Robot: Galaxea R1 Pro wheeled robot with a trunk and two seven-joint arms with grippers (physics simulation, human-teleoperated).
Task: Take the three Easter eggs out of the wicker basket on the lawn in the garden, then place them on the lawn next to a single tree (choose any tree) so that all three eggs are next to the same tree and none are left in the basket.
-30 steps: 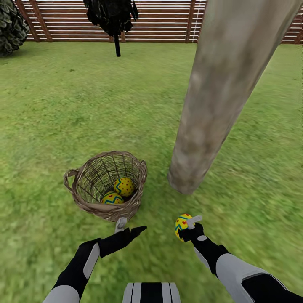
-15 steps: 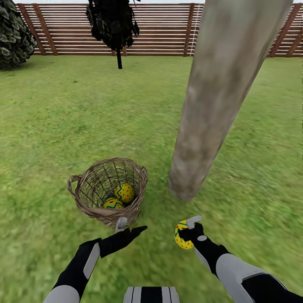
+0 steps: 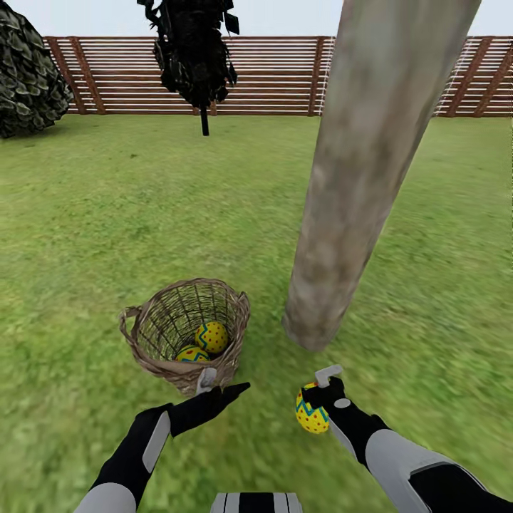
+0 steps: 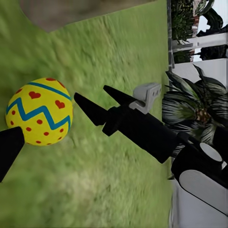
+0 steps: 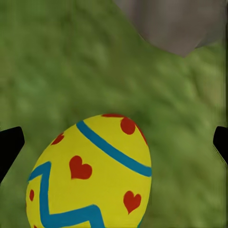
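- Right tool [image 3: 315, 399]: open and empty; one of the three Easter eggs [image 3: 311, 412] lies on the lawn [image 3: 107, 214] by its fingers. In the right wrist view the egg [image 5: 92, 173] sits between the two dark fingertips [image 5: 8, 147], which are wide apart and clear of it.
- Left tool [image 3: 217, 388]: fingers apart and empty, beside the near side of the wicker basket [image 3: 187, 324], with the fingertips pointing right, past the basket, towards the egg on the lawn.
- Remaining eggs: two lie inside the basket, one [image 3: 211, 337] against the far-right wall, the other [image 3: 191, 354] touching it and nearer the left tool.
- Tree [image 3: 356, 185]: its pale trunk meets the grass a little ahead of the right tool; the trunk base [image 5: 175, 26] shows beyond the egg in the right wrist view.
- Step in hand, as judged: turning to the next egg in the basket, with the first already set down near the tree.
- Next move, as judged: the left tool must reach over the rim for the next egg.
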